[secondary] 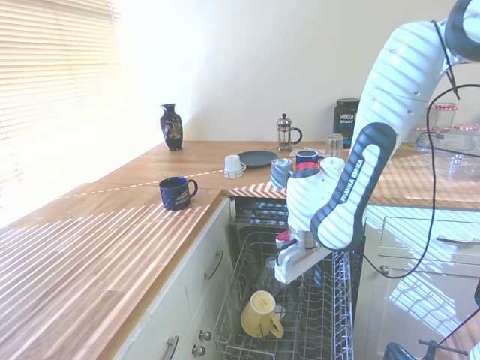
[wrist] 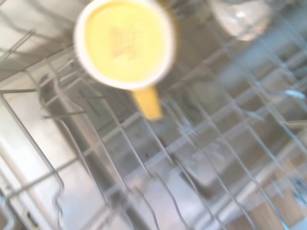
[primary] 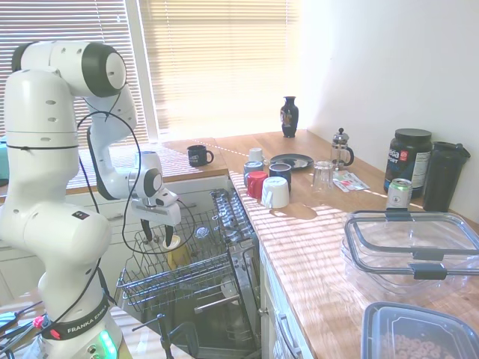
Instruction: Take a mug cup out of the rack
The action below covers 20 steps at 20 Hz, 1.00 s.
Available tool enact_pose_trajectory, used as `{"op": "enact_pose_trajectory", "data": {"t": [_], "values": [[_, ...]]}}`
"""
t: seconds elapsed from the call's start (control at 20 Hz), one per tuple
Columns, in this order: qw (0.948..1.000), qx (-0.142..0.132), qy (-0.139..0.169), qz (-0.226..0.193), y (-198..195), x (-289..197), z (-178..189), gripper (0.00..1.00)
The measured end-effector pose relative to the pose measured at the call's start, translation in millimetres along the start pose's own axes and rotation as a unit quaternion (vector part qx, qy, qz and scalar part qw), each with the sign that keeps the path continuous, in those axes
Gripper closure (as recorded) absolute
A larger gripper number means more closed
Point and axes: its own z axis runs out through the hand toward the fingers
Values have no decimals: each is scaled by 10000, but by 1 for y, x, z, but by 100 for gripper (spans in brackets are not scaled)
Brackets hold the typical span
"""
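**Desk:** What are you looking at, nearest first?

**Caption:** Kitchen, dishwasher drawn out. The mustard-yellow mug cup sits in the wire rack near its front, handle sticking out to one side, clear of the prongs around it. Just above the mug, the Franka gripper hangs with its fingers pointing down; they are parted, and nothing is visibly held.

**Desk:** How will the mug handle?

**Caption:** Judge it stiff, glazed, so slippery, moderately heavy and breakable. You would do best gripping the sides near the upturned base rather than the thin handle.

**Desk:** What stands in the way?

**Caption:** Behind the mug, deeper in the rack, lies a clear glass, fragile and near enough to clip. Upright prongs flank the mug, so lift straight up. Farther off, on the counter beyond the rack, stand a navy mug, a red cup, a white cup and a French press, the mug and cups close together.
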Motion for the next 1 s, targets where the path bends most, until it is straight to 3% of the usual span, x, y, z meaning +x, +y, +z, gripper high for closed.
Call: {"op": "enact_pose_trajectory", "data": {"t": [0.5,1.0], "values": [[9987,56,239,-446,-57,10,63,0],[9986,-87,115,-517,-80,19,125,0]]}}
